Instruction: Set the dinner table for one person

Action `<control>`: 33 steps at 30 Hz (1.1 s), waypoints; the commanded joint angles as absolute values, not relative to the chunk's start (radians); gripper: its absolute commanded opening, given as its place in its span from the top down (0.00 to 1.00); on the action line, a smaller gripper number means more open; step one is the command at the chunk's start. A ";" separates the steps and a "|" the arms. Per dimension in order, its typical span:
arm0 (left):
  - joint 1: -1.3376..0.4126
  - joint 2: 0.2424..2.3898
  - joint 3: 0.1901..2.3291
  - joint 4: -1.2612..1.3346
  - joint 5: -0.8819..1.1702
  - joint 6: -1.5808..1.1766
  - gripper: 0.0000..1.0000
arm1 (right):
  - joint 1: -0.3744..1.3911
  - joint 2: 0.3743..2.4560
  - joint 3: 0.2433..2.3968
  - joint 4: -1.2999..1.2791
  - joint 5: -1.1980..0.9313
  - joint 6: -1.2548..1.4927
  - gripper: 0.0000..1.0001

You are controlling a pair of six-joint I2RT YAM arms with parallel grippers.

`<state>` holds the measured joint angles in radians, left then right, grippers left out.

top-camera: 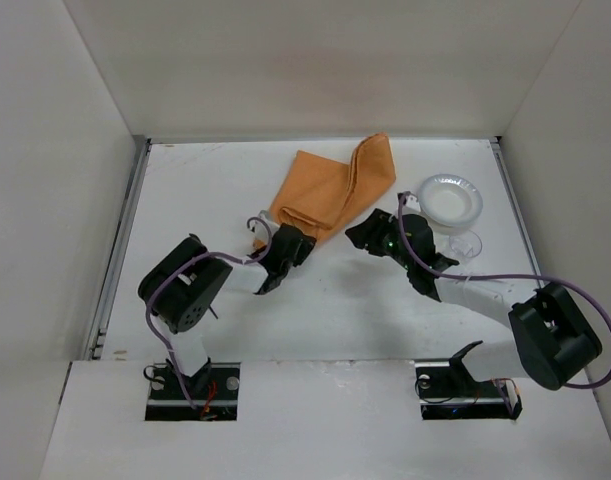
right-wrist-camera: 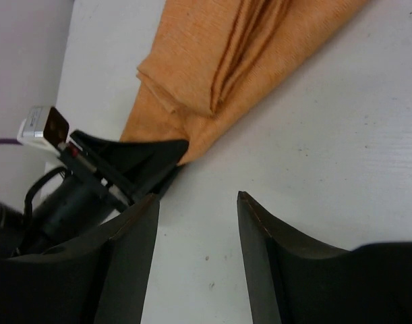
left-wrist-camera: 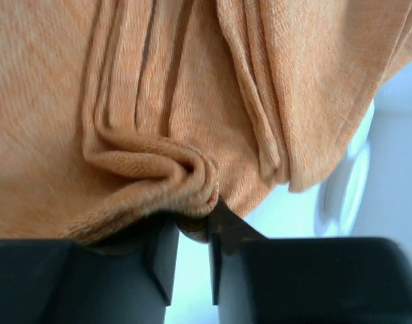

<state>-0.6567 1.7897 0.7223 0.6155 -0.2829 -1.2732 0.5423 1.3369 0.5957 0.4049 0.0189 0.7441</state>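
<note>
The orange cloth mat [top-camera: 335, 188] lies crumpled and folded at the back middle of the white dinner table [top-camera: 335, 320]. My left gripper [top-camera: 288, 243] is at the cloth's near left corner. In the left wrist view [left-wrist-camera: 192, 228] its jaws are slightly open at a bunched fold of the cloth [left-wrist-camera: 185, 101]. My right gripper [top-camera: 365, 234] is open and empty just right of it, near the cloth's near edge. In the right wrist view [right-wrist-camera: 197, 196] only bare table lies between its fingers, with the cloth [right-wrist-camera: 232, 61] ahead and the left gripper [right-wrist-camera: 131, 158] at its tip.
A white plate [top-camera: 450, 198] lies at the back right, with a clear glass [top-camera: 468, 244] just in front of it, close to the right arm. The plate's rim also shows in the left wrist view [left-wrist-camera: 347, 182]. Metal rails [top-camera: 120, 250] and white walls bound the table.
</note>
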 commanded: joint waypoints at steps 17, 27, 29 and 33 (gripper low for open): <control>-0.618 1.269 0.517 0.450 -0.419 -1.005 0.51 | 0.524 1.563 0.837 0.334 0.052 0.696 0.37; -0.433 1.422 0.681 0.322 -0.407 -0.801 0.51 | 0.548 1.750 0.997 0.256 0.091 0.746 0.41; -0.412 1.488 0.724 0.301 -0.391 -0.763 0.51 | 0.553 1.778 1.031 0.224 0.094 0.744 0.41; -0.395 1.609 0.798 0.253 -0.318 -0.715 0.51 | 0.570 1.810 1.069 0.201 0.094 0.735 0.44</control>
<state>-0.4053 1.5623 0.7418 0.3038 -0.3683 -0.7929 0.5499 1.8019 1.0153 0.2157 0.0753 0.7399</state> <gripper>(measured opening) 0.491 0.567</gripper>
